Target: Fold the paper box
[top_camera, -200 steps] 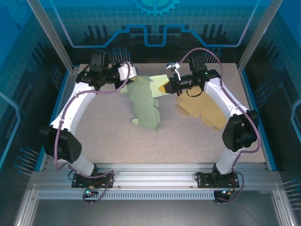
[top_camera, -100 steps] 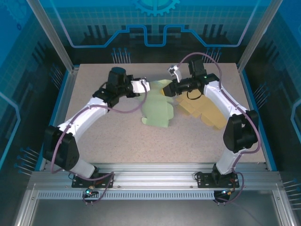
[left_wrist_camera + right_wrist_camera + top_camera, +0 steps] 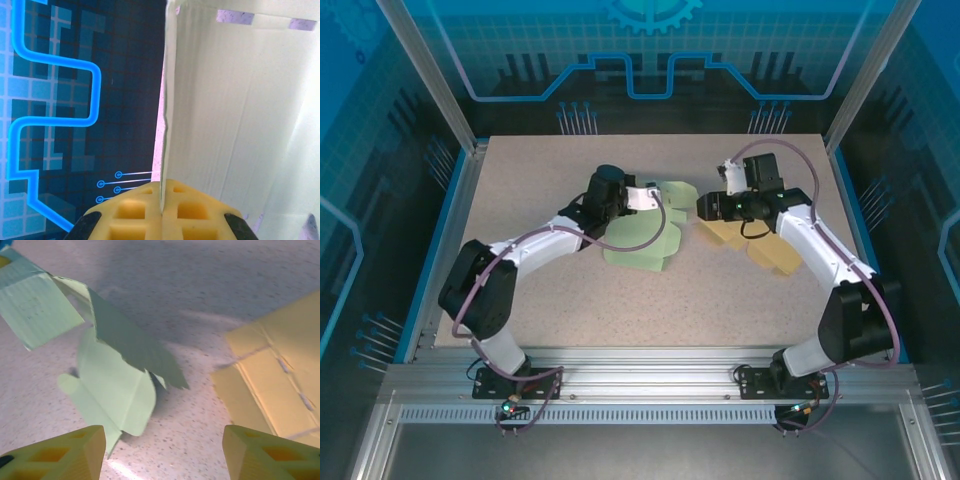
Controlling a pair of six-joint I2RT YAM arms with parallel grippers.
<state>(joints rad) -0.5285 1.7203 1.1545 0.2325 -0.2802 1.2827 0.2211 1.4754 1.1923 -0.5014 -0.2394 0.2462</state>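
Observation:
The paper box is a pale green die-cut sheet (image 3: 642, 243), partly folded, lying near the middle of the table with one panel raised. My left gripper (image 3: 653, 197) is shut on the thin edge of that raised panel; in the left wrist view the green sheet (image 3: 235, 125) runs up from between the closed yellow fingers (image 3: 135, 212). My right gripper (image 3: 702, 207) is open just right of the green sheet, touching nothing. From the right wrist the green sheet (image 3: 117, 390) lies ahead and to the left, beyond the open gripper (image 3: 162, 455).
A flat yellow cardboard sheet (image 3: 762, 245) lies under and right of the right gripper, also in the right wrist view (image 3: 280, 385). The speckled table (image 3: 570, 300) is bordered by blue rails and transparent walls. Bare tabletop lies in front of the green sheet.
My left gripper has swung right and toward the centre with the green sheet, which now lies lower. My right gripper has opened, let go of the sheet and pulled back to the right.

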